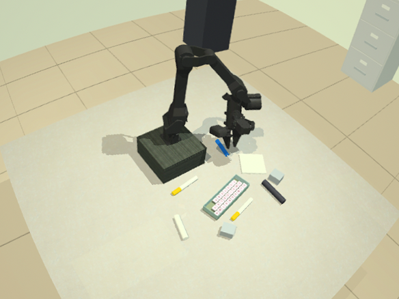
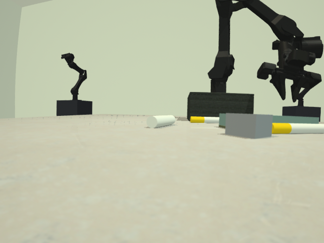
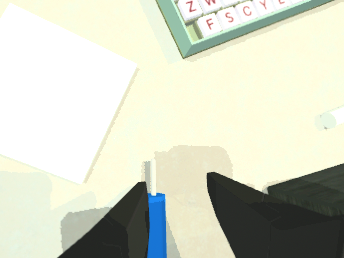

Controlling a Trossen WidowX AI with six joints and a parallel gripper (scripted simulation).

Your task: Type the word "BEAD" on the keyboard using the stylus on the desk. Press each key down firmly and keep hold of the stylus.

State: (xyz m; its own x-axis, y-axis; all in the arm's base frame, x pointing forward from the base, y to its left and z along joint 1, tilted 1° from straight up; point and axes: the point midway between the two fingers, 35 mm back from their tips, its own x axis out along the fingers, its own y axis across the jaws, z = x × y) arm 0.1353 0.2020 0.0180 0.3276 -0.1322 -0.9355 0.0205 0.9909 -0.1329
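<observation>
the keyboard (image 1: 226,197) (image 2: 295,119) (image 3: 186,46) is taken as the landmark. beyond its z-and-f end, the blue stylus (image 1: 222,148) (image 3: 157,225) is seen lying on the desk (image 1: 123,229) (image 2: 157,183) (image 3: 190,107), with its thin white tip pointed roughly toward the keyboard. the gripper (image 1: 231,146) (image 2: 289,100) (image 3: 177,185) is held over that same area, pointed down and partly open. nothing is gripped between its fingers; in the wrist view the stylus is seen beside one finger (whether the two touch cannot be told).

near the same end of the keyboard, a pale square pad (image 1: 252,164) (image 3: 62,95) is laid flat. the keyboard is flanked on its base side by one yellow-and-white marker (image 1: 185,185) (image 2: 197,119) (image 3: 336,118) and on its far side by a second marker (image 1: 242,208) (image 2: 300,128). a black cylinder (image 1: 273,191) is also placed on the far side. past the keyboard's other end, a grey block (image 1: 227,229) (image 2: 242,125) and a white cylinder (image 1: 180,227) (image 2: 160,121) are set.
</observation>
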